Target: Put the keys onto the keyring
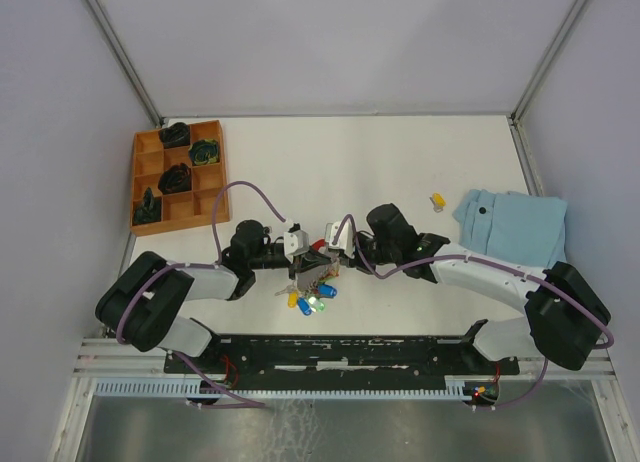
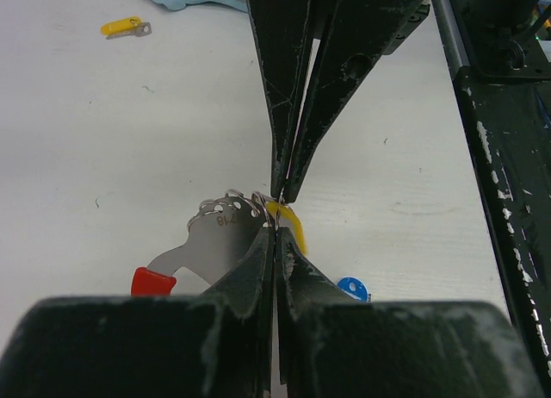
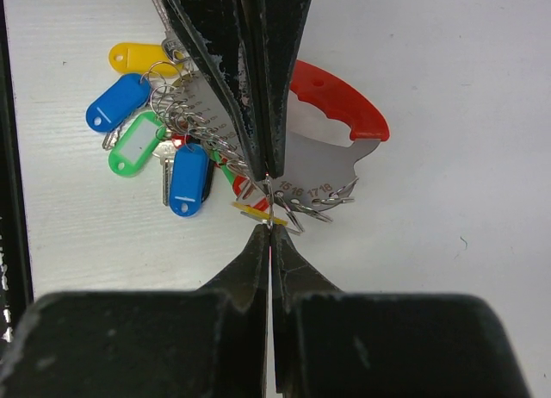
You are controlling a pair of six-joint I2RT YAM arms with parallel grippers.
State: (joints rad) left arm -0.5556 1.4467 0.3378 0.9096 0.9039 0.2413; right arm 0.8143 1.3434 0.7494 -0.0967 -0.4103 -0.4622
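Note:
The keyring [image 3: 323, 170], a grey metal plate with many small rings and a curved red strap [image 3: 344, 105], lies between both arms [image 1: 316, 267]. Blue [image 3: 119, 101], green [image 3: 136, 146] and yellow [image 3: 142, 56] tagged keys hang from it in a bunch. My left gripper [image 2: 275, 230] and right gripper [image 3: 270, 227] meet tip to tip. Each is shut on one thin wire ring of the keyring, where a yellow tag [image 2: 289, 219] sits edge-on. Another yellow-tagged key [image 1: 437, 200] lies loose on the table, far right of the grippers.
A folded light-blue cloth [image 1: 512, 227] lies at the right, just beyond the loose key. An orange compartment tray [image 1: 178, 177] with dark items stands at the back left. Purple cables [image 1: 240, 197] arch over both arms.

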